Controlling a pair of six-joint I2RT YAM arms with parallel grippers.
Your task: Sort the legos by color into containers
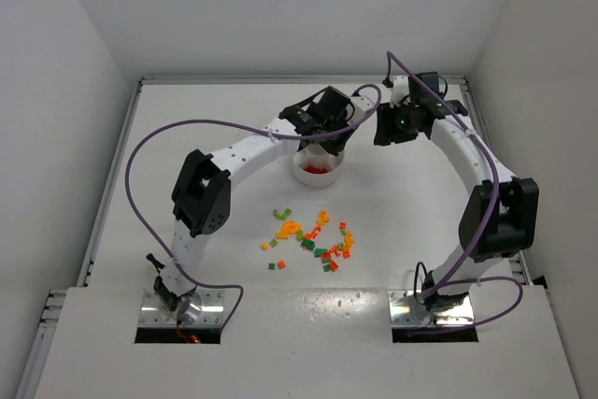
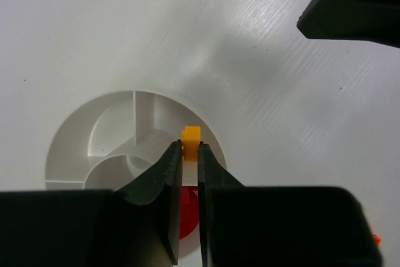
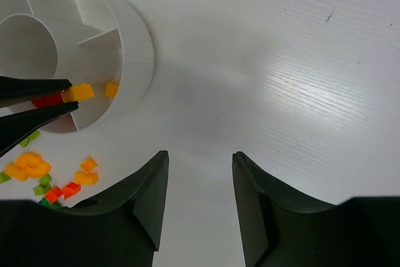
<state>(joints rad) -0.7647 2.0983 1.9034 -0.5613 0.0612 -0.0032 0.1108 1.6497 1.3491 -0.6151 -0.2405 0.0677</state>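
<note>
Left gripper [image 2: 190, 152] is pinching a tiny orange plastic brick [image 2: 191, 134] right over the low round white divided dish [image 2: 65, 136]. Loose red, orange, yellow, green bricks [image 1: 313, 235] are lying on the white table [image 1: 187, 151] nearby. Right gripper [image 3: 200, 164] is hovering beside the dish, fingers apart, empty.

2 arms, left arm [image 1: 248, 151] and right arm [image 1: 472, 151]: white links, black joint housings. 1 purple cable [image 1: 131, 170] runs along each. Silver base plates [image 1: 210, 304]. Black tapered fingers [image 2: 170, 176] on left gripper [image 2: 189, 148], right gripper [image 3: 200, 156].

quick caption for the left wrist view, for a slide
Left hand pinches an orange brick over the divided white dish.
</note>
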